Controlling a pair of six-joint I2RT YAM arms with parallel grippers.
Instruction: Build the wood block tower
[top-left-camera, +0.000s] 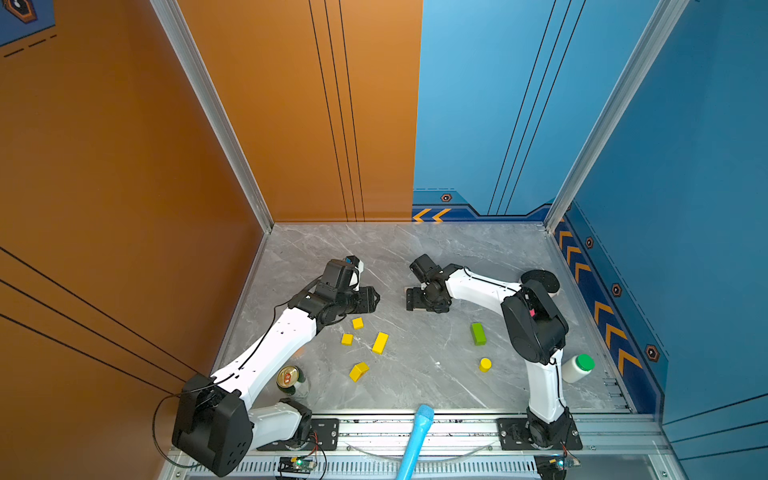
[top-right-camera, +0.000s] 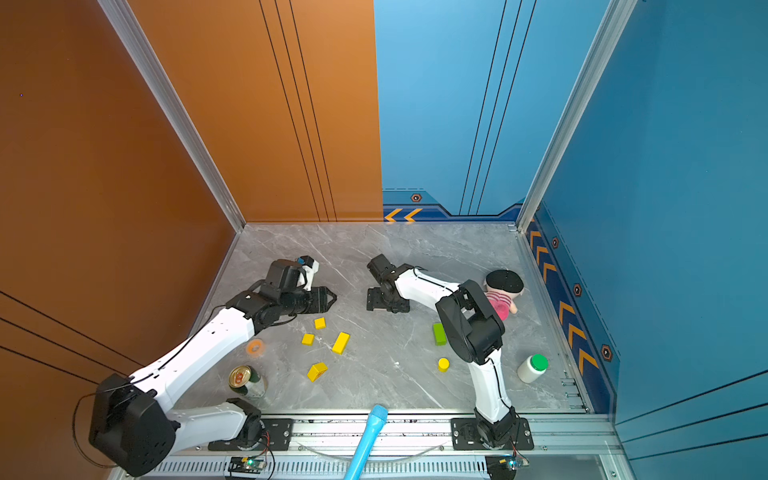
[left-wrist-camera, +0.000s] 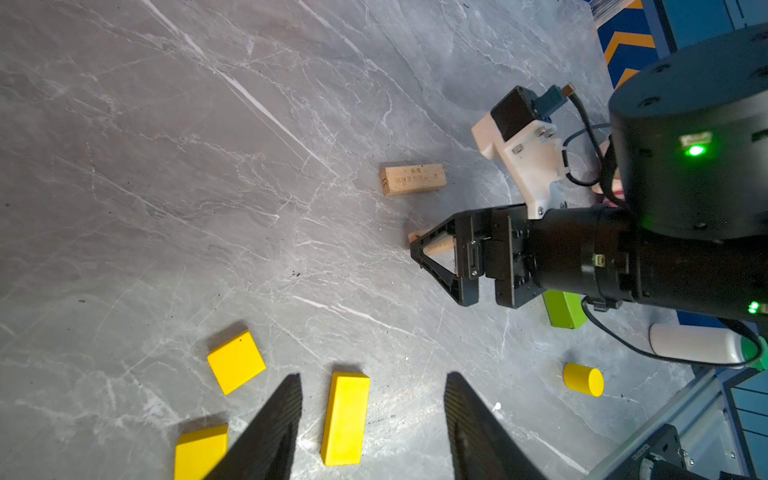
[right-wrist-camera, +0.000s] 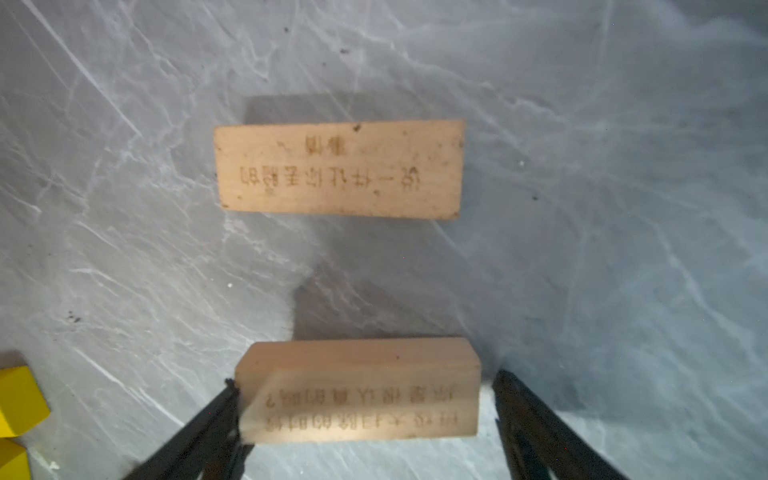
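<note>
The far plank and the near plank had printed signs, upside down in the right wrist view and too blurry to read. The far one lay flat on the surface. The right end effector stood open around the near plank, one finger touching its end. Both top views mostly hid these planks under that end effector. The left end effector was open and empty. Its wrist view showed the yellow bar lying between its fingers. The green bar and yellow cylinder lay loose on the right — and a doll in pink showed plainly in a top view.
</note>
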